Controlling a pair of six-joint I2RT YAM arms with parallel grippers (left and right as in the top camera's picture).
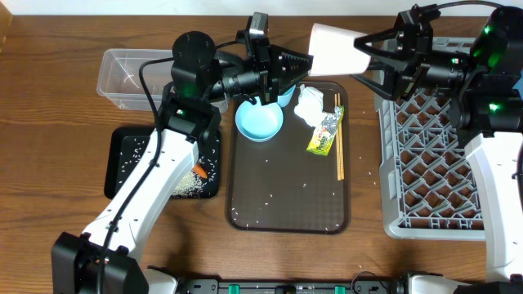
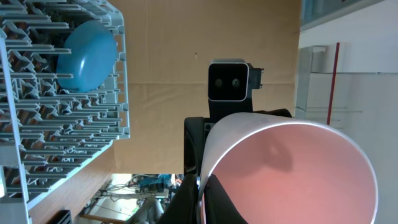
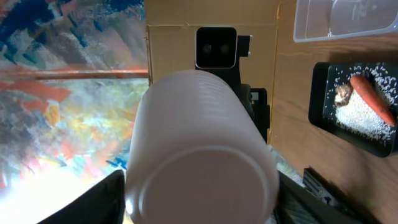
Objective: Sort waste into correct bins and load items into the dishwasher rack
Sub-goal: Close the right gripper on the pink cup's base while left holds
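The pinkish-white cup (image 1: 335, 47) hangs on its side in the air above the far edge of the brown tray. My left gripper (image 1: 309, 59) is shut on its rim, one finger inside and one outside (image 2: 204, 199). The cup's pink inside (image 2: 292, 168) fills the lower right of the left wrist view. My right gripper (image 1: 368, 55) stands open around the cup's base (image 3: 199, 143), its fingers close on both sides and a thin gap showing at the left one. The grey dishwasher rack (image 1: 433, 163) lies at the right and holds a blue plate (image 2: 87, 53).
The brown tray (image 1: 286, 196) carries a light-blue cup (image 1: 260, 122), crumpled white paper (image 1: 310, 104), a yellow-green wrapper (image 1: 324, 135) and chopsticks (image 1: 339, 143). The black tray (image 1: 122, 163) holds rice (image 3: 360, 118), a carrot (image 3: 373, 99) and a brown lump (image 3: 343, 93). A clear tub (image 1: 122, 73) stands behind it.
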